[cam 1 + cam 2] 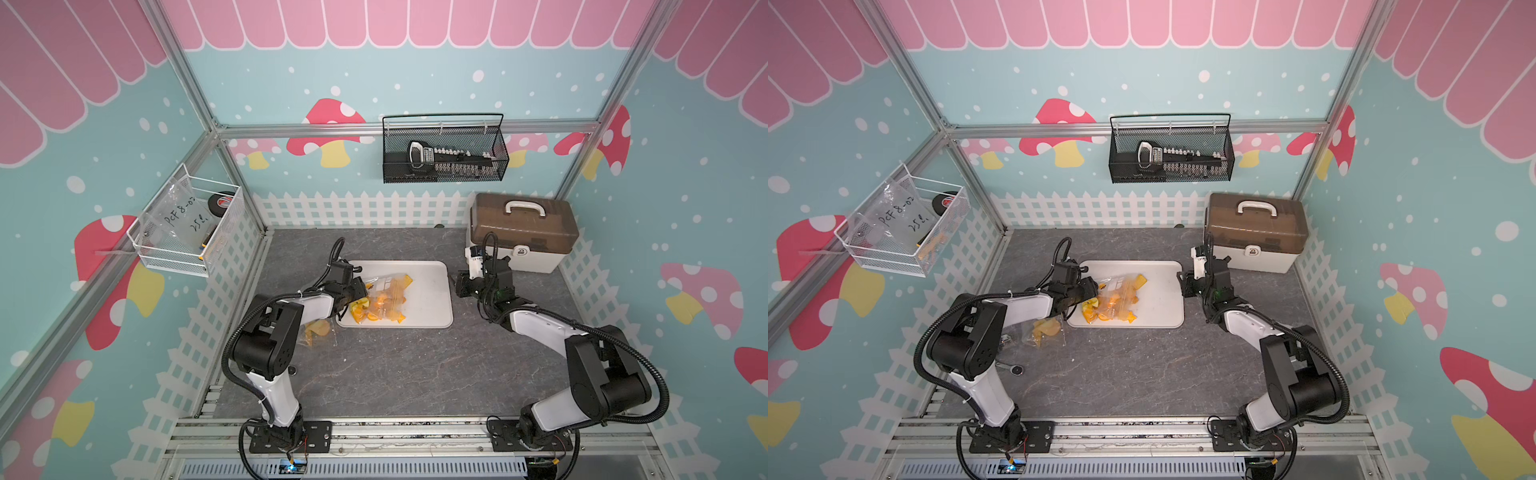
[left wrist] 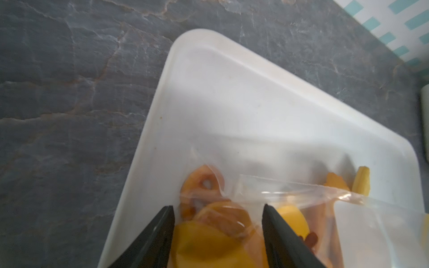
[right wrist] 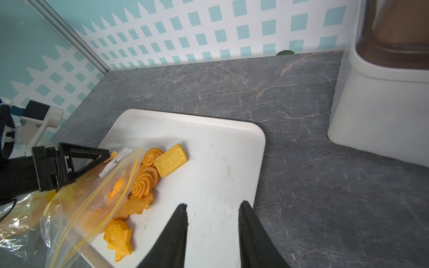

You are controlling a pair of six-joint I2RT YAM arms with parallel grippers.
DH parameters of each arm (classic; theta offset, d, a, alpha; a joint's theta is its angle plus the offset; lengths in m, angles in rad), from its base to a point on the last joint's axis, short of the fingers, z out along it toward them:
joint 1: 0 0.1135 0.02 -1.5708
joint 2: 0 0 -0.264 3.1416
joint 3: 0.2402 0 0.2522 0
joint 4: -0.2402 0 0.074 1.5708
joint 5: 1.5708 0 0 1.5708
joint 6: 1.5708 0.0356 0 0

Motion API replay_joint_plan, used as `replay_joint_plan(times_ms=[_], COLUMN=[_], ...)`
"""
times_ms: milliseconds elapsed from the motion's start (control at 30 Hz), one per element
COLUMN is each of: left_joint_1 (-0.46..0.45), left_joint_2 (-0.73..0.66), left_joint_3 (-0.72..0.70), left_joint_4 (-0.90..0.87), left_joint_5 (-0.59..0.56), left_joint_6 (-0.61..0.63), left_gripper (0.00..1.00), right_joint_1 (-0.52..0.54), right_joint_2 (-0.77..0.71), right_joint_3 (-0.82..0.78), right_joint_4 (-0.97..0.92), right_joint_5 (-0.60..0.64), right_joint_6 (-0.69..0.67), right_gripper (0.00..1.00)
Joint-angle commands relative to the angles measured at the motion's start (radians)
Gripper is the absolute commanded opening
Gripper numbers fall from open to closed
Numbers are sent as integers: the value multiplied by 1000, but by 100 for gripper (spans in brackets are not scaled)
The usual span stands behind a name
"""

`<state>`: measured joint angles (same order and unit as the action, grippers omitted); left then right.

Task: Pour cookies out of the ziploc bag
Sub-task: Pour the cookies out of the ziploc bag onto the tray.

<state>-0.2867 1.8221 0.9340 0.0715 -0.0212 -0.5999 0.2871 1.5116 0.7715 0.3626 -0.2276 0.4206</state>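
Nearest the lens, at the bottom edge of both top views, the two arm bases sit bolted to the rail. The left arm (image 1: 274, 332) rises at lower left with its elbow folded. It reaches up-frame and inward, and the left tool (image 1: 365, 289) is down at the left end of the white tray (image 1: 428, 307). The right arm (image 1: 582, 345) mirrors it from lower right with its forearm low. The right tool (image 1: 458, 286) is at the tray's right rim, pointing in over it.

In the left wrist view the left tool's fingers (image 2: 157, 236) stand spread, straddling the bulging end of the ziploc bag (image 2: 301, 201). In the right wrist view the right tool is spread too, nothing between its fingers, bare tray below.

Now the containers. The bag lies on the tray at centre frame, its yellow zip strip toward the tray's middle. The cookies (image 3: 146, 178) are partly inside it. A rectangular one, some swirls and a fish shape lie out on the tray just beyond the mouth. A second clear bag (image 1: 1046, 330) holding yellow pieces lies on the grey surface (image 1: 395, 374) by the tray's lower-left corner, partly under the left forearm. At upper right, the brown-lidded box (image 1: 519, 232) has its lid down.
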Motion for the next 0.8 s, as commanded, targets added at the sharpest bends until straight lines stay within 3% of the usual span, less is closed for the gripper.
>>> replay_joint_plan(times_ms=[0,133,333,767], left_joint_1=[-2,-3,-9,-118], left_joint_2=[11,-10,-107,-303], left_joint_3=[25,5,-35,79], left_joint_4=[-35,4,15,-259], left_joint_5=[-38,-37,-47,-258], left_joint_6=[21,26,30,140], left_gripper=[51,26,9,2], right_joint_1=[-4,-5,-5,-5], right_joint_2=[2,7,16,33], right_joint_3=[-3,-2,2,15], right_joint_4=[24,30,32,31], right_joint_5=[-20,-25,-35,-50], right_joint_6=[7,12,17,17], right_gripper=[35,34,33,32])
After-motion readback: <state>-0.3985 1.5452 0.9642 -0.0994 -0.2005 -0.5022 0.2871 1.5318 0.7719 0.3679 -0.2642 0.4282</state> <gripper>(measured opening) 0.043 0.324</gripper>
